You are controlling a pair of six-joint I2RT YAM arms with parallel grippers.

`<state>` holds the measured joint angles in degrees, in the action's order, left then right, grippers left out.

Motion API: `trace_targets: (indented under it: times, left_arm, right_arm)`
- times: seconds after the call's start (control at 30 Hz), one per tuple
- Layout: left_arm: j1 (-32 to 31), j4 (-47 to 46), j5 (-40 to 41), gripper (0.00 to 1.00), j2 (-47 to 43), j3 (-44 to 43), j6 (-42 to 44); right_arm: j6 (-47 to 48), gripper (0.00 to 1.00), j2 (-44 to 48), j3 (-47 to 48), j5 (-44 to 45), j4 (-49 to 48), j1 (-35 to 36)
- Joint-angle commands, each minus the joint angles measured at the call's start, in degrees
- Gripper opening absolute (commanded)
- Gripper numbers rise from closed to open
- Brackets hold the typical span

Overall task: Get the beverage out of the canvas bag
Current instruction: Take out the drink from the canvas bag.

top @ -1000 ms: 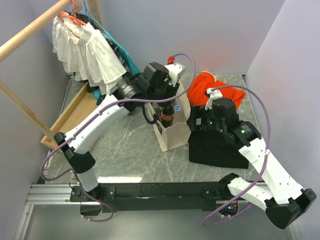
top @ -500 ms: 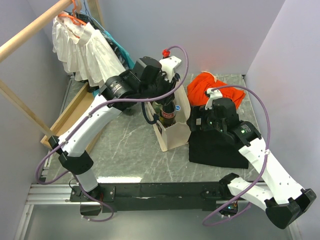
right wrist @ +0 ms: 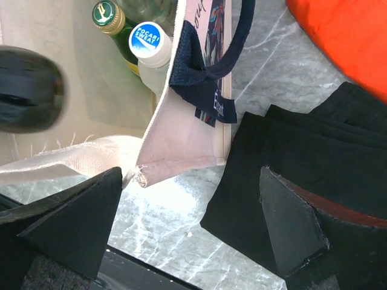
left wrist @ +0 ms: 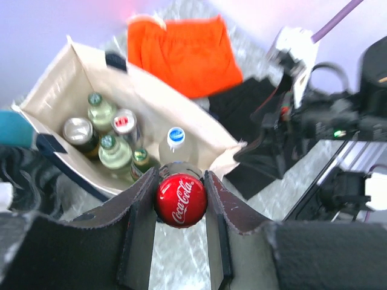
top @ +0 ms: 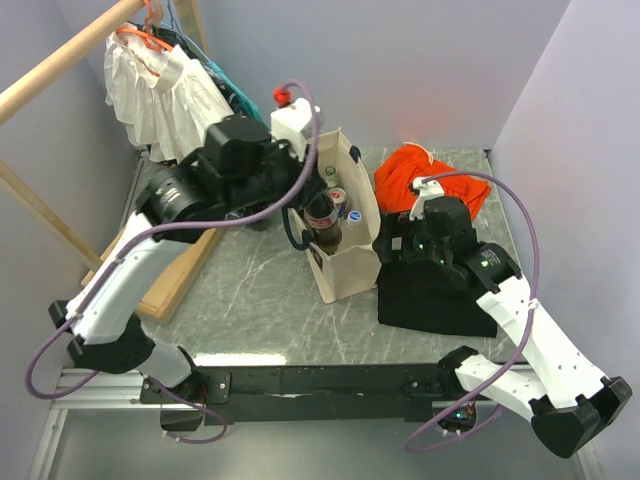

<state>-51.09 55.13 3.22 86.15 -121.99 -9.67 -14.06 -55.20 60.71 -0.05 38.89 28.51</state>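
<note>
Bag (top: 350, 270) mid-desk (top: 260, 290), bottles (left wrist: 112, 151) standing inside. Cola bottle (left wrist: 181, 199) in left hand (left wrist: 180, 181), over the bag. Cloth bundle (top: 430, 175) behind-right of bag; folded garment (top: 425, 295) to its right.

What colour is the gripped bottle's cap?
Red bottle cap, white Coca-Cola script; best in left wrist view.

Your clearest room is the bare surface (top: 250, 290) left of and in front of the canvas bag (top: 350, 270). The bag's right side is blocked: your right hand (right wrist: 190, 175), fingers spread, straddles its near corner above the black cloth (right wrist: 290, 145). The orange cloth (top: 430, 175) closes off the back. Inside the bag, the other bottles (left wrist: 115, 154) crowd together beneath the cola bottle (left wrist: 181, 200) clamped in your left hand (left wrist: 181, 184). The white garment (top: 170, 95) and wooden frame (top: 175, 280) hem in the far left.
</note>
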Motion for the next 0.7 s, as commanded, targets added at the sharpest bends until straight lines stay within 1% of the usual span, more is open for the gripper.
trace_targets:
  times: [0.0,0.23,0.47,0.6,0.67]
  left_arm:
    - [-0.3,-14.2,1.6,0.01,-5.4,-1.6,0.4]
    - [-0.3,-17.0,3.0,0.01,-9.3,0.4,0.2]
    - [-0.3,-16.1,7.1,0.01,-11.3,1.1,0.4]
    - [-0.3,-16.3,10.8,0.01,-12.7,2.9,0.8]
    - [-0.3,-16.9,14.4,0.01,-13.5,5.4,1.0]
  right_arm:
    - [0.3,1.00,0.5,-0.9,0.5,0.4,0.4]
    - [0.0,1.00,1.2,-1.3,0.5,0.2,0.4]
    - [-0.1,0.99,1.1,-1.3,0.3,0.0,0.4]
    - [-0.2,1.00,1.4,-1.3,0.2,-0.4,0.3]
    - [-0.3,1.00,1.6,-1.3,0.2,-0.4,0.4]
